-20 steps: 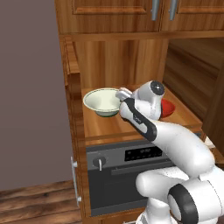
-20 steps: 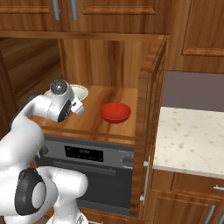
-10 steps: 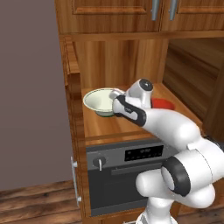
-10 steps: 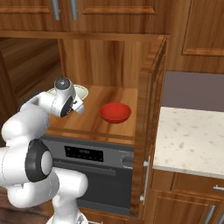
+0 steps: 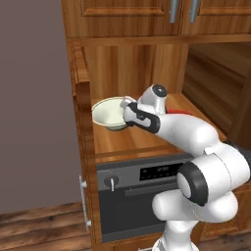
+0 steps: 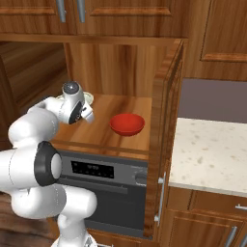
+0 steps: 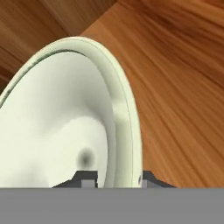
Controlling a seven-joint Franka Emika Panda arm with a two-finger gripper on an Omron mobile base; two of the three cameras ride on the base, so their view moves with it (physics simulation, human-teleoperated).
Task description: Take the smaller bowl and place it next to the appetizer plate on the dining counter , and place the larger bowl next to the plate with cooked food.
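The larger bowl, pale cream-green with a flared rim, stands at the left of a wooden shelf above the oven. My gripper is at its right rim and closing on it. In the hand view the bowl fills the left side, and the gripper has one fingertip inside the rim and the other outside it. The smaller bowl, bright red, sits to the right on the same shelf; only a sliver of it shows behind my arm. In the right base view the gripper mostly hides the cream bowl. Both plates are out of view.
The shelf is an alcove with wooden side walls and closed cabinet doors above. A black oven sits below it. A beige speckled countertop lies to the right, past the alcove's side wall.
My arm has shifted slightly, keeping the gripper at the cream bowl's rim. The cream bowl has shifted slightly left; the red bowl has not moved.
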